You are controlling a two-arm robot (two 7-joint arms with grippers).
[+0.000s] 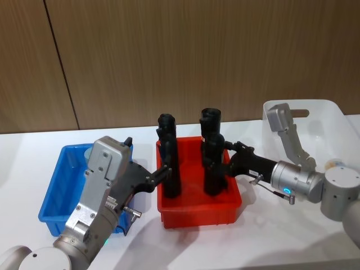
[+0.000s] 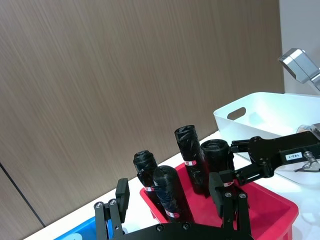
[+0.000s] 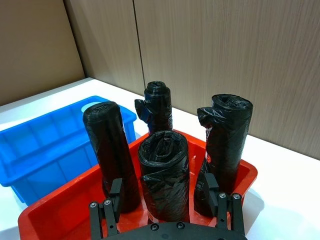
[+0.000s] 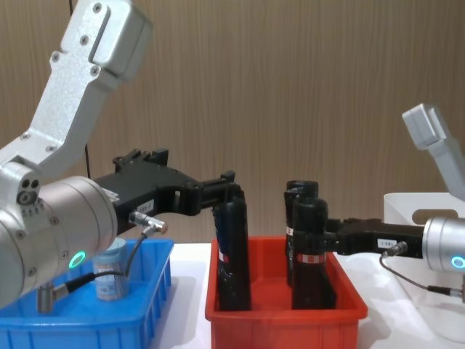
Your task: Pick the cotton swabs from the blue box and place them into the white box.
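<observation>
A cotton swab jar (image 4: 110,273) with a pale lid stands in the blue box (image 4: 87,320), and its lid peeks out behind my left arm (image 1: 88,151). The blue box (image 1: 53,188) sits at the table's left. At the far right stands the white box (image 1: 318,118). My left gripper (image 1: 163,171) is open and reaches over the red bin, its fingertips by the front left black roll (image 4: 232,247). From the right, my right gripper (image 1: 232,156) points at the front right black roll (image 3: 162,170), open, with the roll in front of its spread fingers (image 3: 209,186).
A red bin (image 1: 197,216) sits between the two boxes and holds several upright black wrapped rolls. A wood-panel wall runs behind the white table. There is bare tabletop in front of the bins.
</observation>
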